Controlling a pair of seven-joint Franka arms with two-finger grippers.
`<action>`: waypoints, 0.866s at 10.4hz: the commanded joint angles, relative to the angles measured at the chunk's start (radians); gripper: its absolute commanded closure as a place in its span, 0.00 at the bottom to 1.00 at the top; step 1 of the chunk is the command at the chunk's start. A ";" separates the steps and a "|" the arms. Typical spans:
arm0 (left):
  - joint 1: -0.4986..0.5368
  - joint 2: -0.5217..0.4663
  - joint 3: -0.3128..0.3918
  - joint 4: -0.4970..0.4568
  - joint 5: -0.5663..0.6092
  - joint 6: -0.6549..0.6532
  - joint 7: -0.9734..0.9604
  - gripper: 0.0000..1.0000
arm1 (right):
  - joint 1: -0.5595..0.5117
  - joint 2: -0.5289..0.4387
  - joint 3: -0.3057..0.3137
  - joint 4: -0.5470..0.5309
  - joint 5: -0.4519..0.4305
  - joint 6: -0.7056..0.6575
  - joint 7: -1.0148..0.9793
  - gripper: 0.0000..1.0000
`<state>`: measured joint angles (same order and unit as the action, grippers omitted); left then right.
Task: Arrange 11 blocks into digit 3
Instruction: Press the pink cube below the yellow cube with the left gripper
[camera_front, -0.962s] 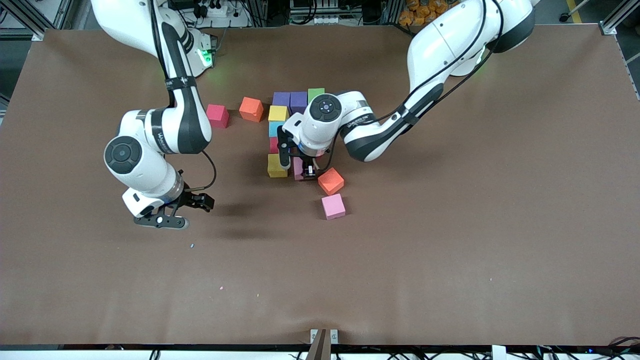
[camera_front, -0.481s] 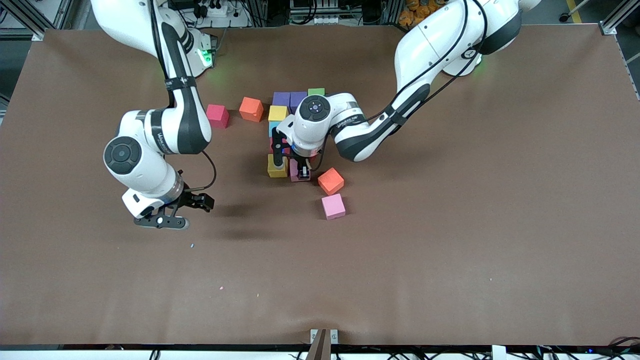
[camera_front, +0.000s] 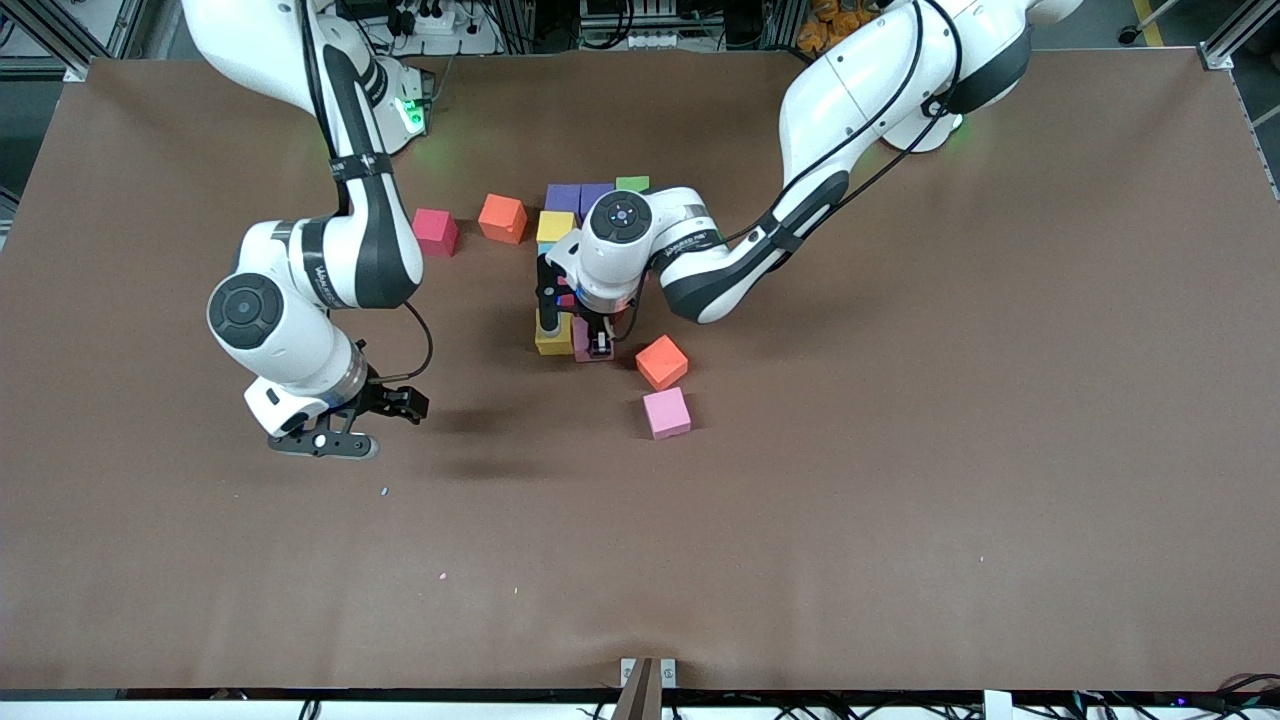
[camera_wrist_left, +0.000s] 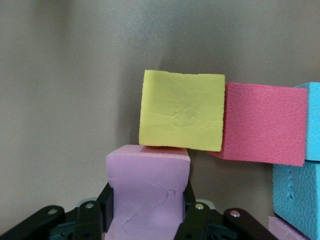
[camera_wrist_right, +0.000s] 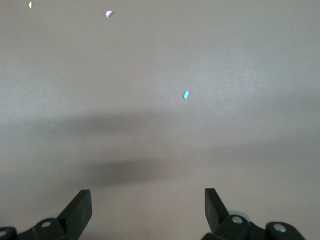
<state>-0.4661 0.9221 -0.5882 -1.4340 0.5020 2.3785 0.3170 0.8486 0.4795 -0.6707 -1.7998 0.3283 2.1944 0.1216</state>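
My left gripper (camera_front: 598, 345) (camera_wrist_left: 147, 220) is shut on a light pink block (camera_wrist_left: 148, 190) and holds it low at the table, close against a yellow block (camera_front: 553, 340) (camera_wrist_left: 182, 110). Beside that yellow block lie a red block (camera_wrist_left: 265, 122) and a blue block (camera_wrist_left: 297, 200), mostly hidden under the arm in the front view. Nearer the robots' bases sit another yellow block (camera_front: 555, 226), two purple blocks (camera_front: 563, 197) and a green one (camera_front: 632, 183). My right gripper (camera_front: 398, 404) (camera_wrist_right: 147, 210) waits open over bare table toward the right arm's end.
Loose blocks lie around: an orange one (camera_front: 662, 361) and a pink one (camera_front: 667, 412) nearer the front camera, and an orange one (camera_front: 502, 218) and a red one (camera_front: 435, 231) toward the right arm's end. Small foam crumbs (camera_wrist_right: 186, 95) dot the brown table (camera_front: 900, 450).
My left gripper has carried the light pink block toward the right arm's end, closing up to the yellow block. The right arm has not moved.
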 joint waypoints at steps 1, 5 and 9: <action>-0.016 0.006 0.016 0.024 -0.025 0.001 0.022 1.00 | -0.013 0.007 0.005 0.016 -0.011 -0.015 -0.011 0.00; -0.009 -0.003 0.013 0.012 -0.023 -0.008 0.024 1.00 | -0.011 0.007 0.005 0.013 -0.011 -0.015 -0.011 0.00; -0.016 -0.015 0.010 -0.006 -0.023 -0.012 0.028 1.00 | -0.011 0.008 0.006 0.013 -0.011 -0.015 -0.011 0.00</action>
<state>-0.4744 0.9221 -0.5826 -1.4332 0.5020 2.3763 0.3190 0.8485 0.4817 -0.6709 -1.7998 0.3283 2.1897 0.1211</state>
